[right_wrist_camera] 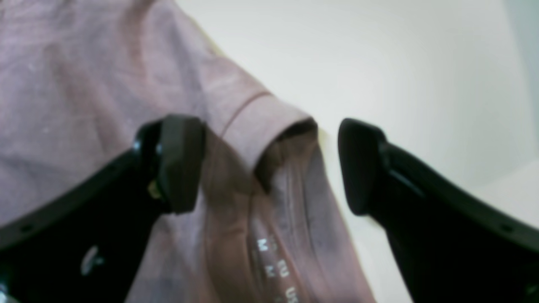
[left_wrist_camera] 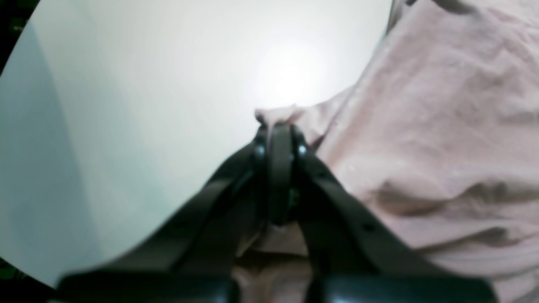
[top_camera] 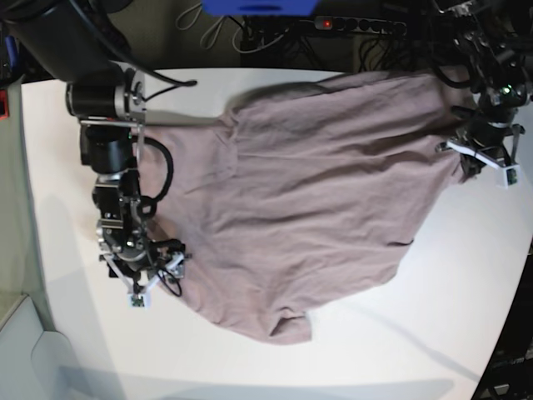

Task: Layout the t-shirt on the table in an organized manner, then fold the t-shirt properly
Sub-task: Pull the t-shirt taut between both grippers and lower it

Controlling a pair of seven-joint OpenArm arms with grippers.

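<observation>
Cloth fills most of what I can see: the t-shirt [top_camera: 308,200] lies spread across the middle of the table [top_camera: 466,317], a dusty mauve-pink cotton, soft and creased with shallow ridges running across the body. From the base view its outline is uneven, one short sleeve [top_camera: 287,327] poking toward the near edge and the far corner reaching the arm on that view's right. I see no bins, trays or boxes on the tabletop; the shirt rests straight on the smooth matte white surface.

My left gripper [left_wrist_camera: 276,126] is clenched on the t-shirt [left_wrist_camera: 442,126], its dark jaws pressed together with a small nub of pink fabric bunched up just past the tips. Wrinkled cloth spreads to the right of it and bare white table [left_wrist_camera: 147,105] to the left.

My right gripper [right_wrist_camera: 269,164] is released, its black rounded fingertips [right_wrist_camera: 181,162] standing wide apart over the shirt's neck opening [right_wrist_camera: 269,126]. The stitched collar line shows clearly, and below it the inner fabric [right_wrist_camera: 273,235] carries small pale printed letters, too blurred for me to read. I cannot tell whether either right pad touches the cloth.
</observation>
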